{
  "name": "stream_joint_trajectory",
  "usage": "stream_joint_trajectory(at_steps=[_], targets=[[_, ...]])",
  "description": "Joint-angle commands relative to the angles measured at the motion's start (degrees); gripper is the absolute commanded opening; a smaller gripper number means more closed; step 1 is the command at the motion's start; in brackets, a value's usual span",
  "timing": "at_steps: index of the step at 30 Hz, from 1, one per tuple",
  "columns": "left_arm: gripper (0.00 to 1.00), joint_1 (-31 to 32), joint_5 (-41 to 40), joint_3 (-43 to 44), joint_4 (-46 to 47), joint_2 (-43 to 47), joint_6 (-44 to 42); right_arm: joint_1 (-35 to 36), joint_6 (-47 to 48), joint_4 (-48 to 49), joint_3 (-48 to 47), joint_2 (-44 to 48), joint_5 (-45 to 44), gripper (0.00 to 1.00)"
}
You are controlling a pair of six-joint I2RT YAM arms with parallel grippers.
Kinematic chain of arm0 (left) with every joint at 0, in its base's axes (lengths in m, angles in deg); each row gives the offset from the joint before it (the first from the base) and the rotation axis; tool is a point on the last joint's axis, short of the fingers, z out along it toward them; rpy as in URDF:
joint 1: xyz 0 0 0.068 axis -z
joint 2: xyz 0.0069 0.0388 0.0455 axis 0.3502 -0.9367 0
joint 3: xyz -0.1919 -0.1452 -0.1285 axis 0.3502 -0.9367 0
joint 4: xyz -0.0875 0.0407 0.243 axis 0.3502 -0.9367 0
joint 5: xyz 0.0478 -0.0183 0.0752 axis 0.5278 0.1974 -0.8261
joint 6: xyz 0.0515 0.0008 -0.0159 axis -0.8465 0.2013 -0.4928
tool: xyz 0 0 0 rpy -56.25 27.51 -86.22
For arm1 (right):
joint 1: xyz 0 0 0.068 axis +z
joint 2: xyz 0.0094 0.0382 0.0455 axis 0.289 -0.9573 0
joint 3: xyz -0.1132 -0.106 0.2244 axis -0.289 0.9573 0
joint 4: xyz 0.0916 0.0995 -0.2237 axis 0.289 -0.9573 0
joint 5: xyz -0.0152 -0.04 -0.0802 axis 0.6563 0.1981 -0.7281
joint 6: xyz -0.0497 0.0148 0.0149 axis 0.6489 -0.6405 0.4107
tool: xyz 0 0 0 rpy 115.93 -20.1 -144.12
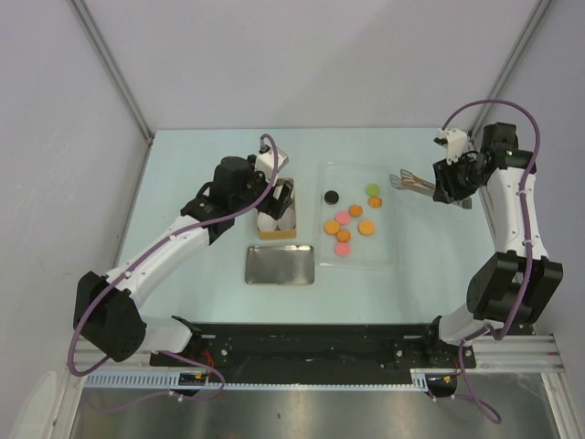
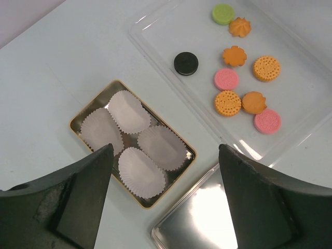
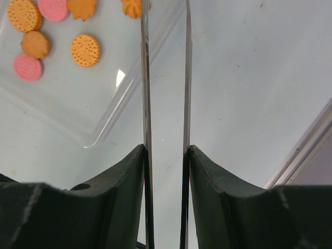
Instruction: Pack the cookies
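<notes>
Several cookies (image 1: 344, 235) lie on a clear plastic tray (image 1: 384, 256): orange ones, two pink, one green (image 1: 372, 190), one black (image 1: 332, 196). They also show in the left wrist view (image 2: 227, 102) and the right wrist view (image 3: 85, 50). My left gripper (image 1: 281, 199) is open and empty, hovering above a gold-rimmed tin box (image 2: 78, 120) lined with white paper cups (image 2: 128, 111). My right gripper (image 1: 446, 183) is shut on metal tongs (image 1: 411, 180), whose two blades (image 3: 146, 78) point toward the tray's right edge, apart from the cookies.
A shiny metal lid (image 1: 280, 264) lies flat in front of the box, left of the tray; it also shows in the left wrist view (image 2: 202, 218). The tray's corner (image 3: 104, 114) is just left of the tongs. A wall frame stands close to the right.
</notes>
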Motion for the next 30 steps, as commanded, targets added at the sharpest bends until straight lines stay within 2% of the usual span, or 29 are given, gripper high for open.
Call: stream_joint_trajectory(at_steps=[1, 12, 17, 30], targets=[[0.87, -0.4, -0.3, 0.4, 1.2, -0.1, 0.8, 2.4, 0.0, -0.7, 1.2, 4.0, 2.9, 0.43], [0.87, -0.4, -1.1, -0.7, 1.4, 0.4, -1.1, 10.8, -1.5, 4.0, 6.0, 5.2, -3.4, 0.51], [0.87, -0.5, -1.1, -1.4, 1.6, 0.8, -1.9, 14.1, -3.2, 8.6, 7.2, 3.8, -8.8, 0.50], [0.87, -0.6, -1.1, -0.9, 1.6, -0.3, -2.4, 15.7, -3.9, 14.5, 7.3, -3.7, -13.9, 0.49]])
